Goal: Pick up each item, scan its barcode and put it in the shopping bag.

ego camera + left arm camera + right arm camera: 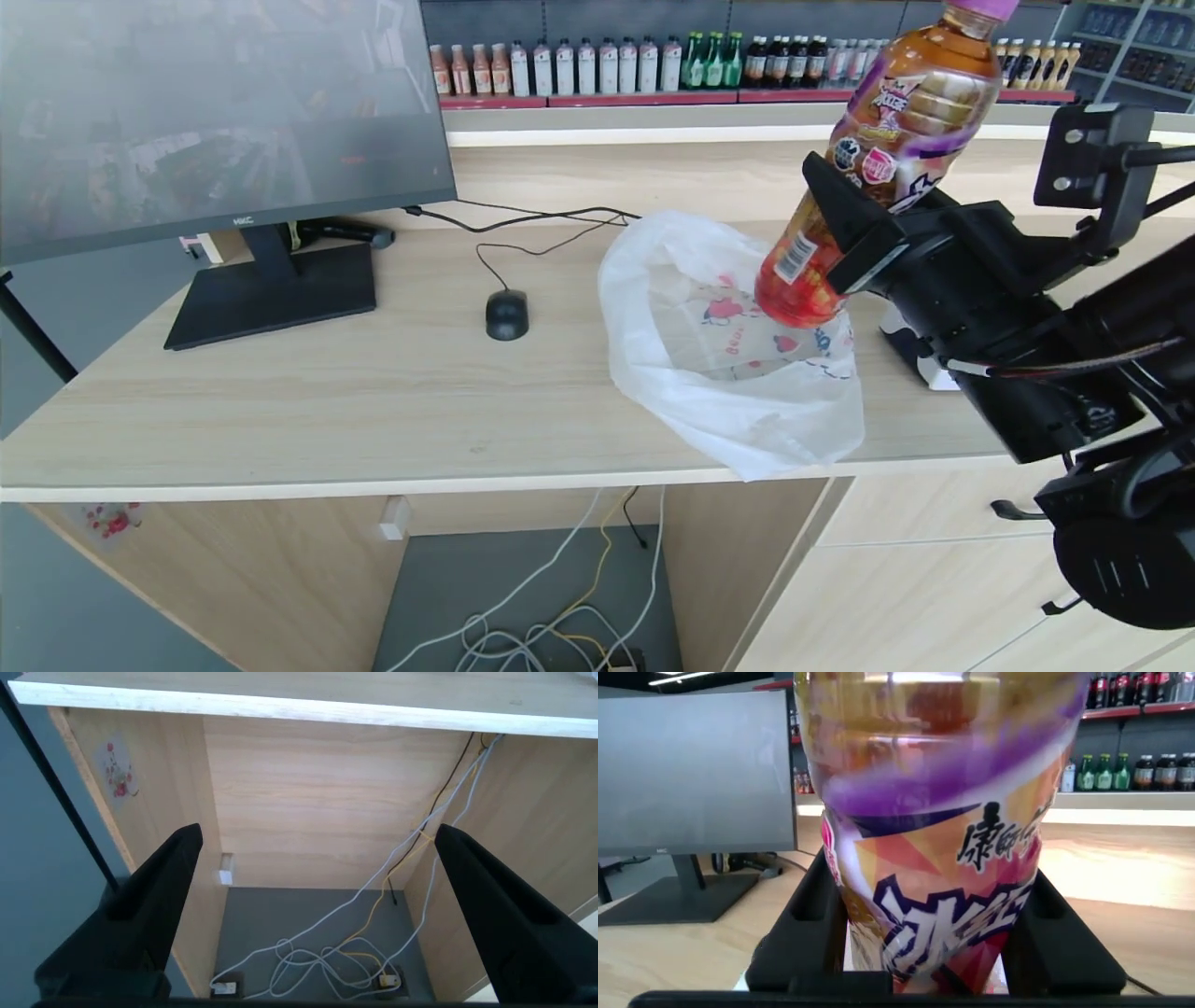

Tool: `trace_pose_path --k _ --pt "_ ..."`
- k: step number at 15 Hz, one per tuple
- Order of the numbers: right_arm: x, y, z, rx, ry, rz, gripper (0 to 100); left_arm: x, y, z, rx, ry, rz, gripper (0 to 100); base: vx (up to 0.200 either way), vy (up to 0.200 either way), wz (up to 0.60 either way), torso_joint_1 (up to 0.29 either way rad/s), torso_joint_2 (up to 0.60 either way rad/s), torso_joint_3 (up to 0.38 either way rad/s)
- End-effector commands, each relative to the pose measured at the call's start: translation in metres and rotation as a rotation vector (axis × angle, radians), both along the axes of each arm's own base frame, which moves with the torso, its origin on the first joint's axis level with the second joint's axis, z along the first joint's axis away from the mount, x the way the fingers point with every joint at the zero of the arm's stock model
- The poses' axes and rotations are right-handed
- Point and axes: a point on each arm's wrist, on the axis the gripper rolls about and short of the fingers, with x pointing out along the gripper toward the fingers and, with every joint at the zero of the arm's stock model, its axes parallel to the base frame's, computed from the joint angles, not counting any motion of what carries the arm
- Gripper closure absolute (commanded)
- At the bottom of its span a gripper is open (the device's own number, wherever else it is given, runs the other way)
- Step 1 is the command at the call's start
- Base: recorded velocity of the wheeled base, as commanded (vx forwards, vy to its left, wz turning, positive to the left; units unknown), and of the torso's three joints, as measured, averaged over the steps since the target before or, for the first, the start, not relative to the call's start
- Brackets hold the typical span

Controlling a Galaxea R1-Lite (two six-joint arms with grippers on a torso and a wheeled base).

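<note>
My right gripper (854, 233) is shut on a bottle of amber tea (878, 159) with a purple label and purple cap. The bottle is tilted, its base low over the open mouth of the white shopping bag (728, 345) on the counter. A barcode on the bottle's lower side faces the head camera. In the right wrist view the bottle (938, 831) sits between the black fingers (799, 924). My left gripper (313, 915) is open below the counter edge, facing the knee space with its cables.
A monitor (215, 112) on a black stand occupies the counter's left, with a black handheld scanner (341, 231) behind it and a mouse (506, 314) with cable in the middle. A white and black object (910, 359) lies right of the bag. Shelves of drinks (653, 65) line the back.
</note>
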Motion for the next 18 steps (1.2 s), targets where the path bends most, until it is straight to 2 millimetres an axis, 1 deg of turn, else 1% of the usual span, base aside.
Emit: trace_pose_path --k 1,2,3,4,5,6,7,9,10,11,12,15,18 --pt "0.018 0.009 -0.005 -0.004 0.006 -0.004 100 0.0 0.0 0.0 0.001 -0.001 0.0 0 0.0 0.0 0.0 0.0 0.0 0.0" --pt "0.023 0.012 -0.008 -0.008 0.01 -0.005 100 0.0 0.0 0.0 0.001 -0.001 0.0 0 0.0 0.0 0.0 0.0 0.0 0.0" --pt "0.034 0.019 -0.015 -0.017 0.022 0.0 100 0.0 0.0 0.0 0.0 -0.001 0.0 0 0.0 0.0 0.0 0.0 0.0 0.0" --pt "0.041 0.024 -0.017 -0.017 0.019 0.002 100 0.0 0.0 0.0 0.0 0.001 0.0 0 0.0 0.0 0.0 0.0 0.0 0.0" --pt "0.051 0.034 -0.02 -0.015 0.013 0.012 100 0.0 0.0 0.0 0.001 -0.001 0.0 0 0.0 0.0 0.0 0.0 0.0 0.0" --pt "0.054 0.037 -0.021 -0.013 0.012 0.013 100 0.0 0.0 0.0 0.001 -0.001 0.0 0 0.0 0.0 0.0 0.0 0.0 0.0" --pt "0.063 0.043 -0.027 -0.019 0.021 0.014 100 0.0 0.0 0.0 0.001 -0.001 0.0 0 0.0 0.0 0.0 0.0 0.0 0.0" --pt "0.07 0.052 -0.035 -0.032 0.038 0.03 100 0.0 0.0 0.0 0.001 0.001 0.0 0 0.0 0.0 0.0 0.0 0.0 0.0" --pt "0.07 0.052 -0.035 -0.032 0.038 0.03 100 0.0 0.0 0.0 0.001 0.001 0.0 0 0.0 0.0 0.0 0.0 0.0 0.0" --pt "0.077 0.056 -0.038 -0.04 0.048 0.033 100 0.0 0.0 0.0 -0.002 -0.001 0.0 0 0.0 0.0 0.0 0.0 0.0 0.0" --pt "0.08 0.059 -0.04 -0.072 0.072 0.056 100 0.0 0.0 0.0 -0.002 0.001 0.0 0 0.0 0.0 0.0 0.0 0.0 0.0" --pt "0.086 0.063 -0.034 -0.11 0.105 0.078 100 0.0 0.0 0.0 -0.002 -0.001 0.0 0 0.0 0.0 0.0 0.0 0.0 0.0" --pt "0.089 0.065 -0.034 -0.126 0.132 0.083 100 0.0 0.0 0.0 -0.002 -0.001 0.0 0 0.0 0.0 0.0 0.0 0.0 0.0"
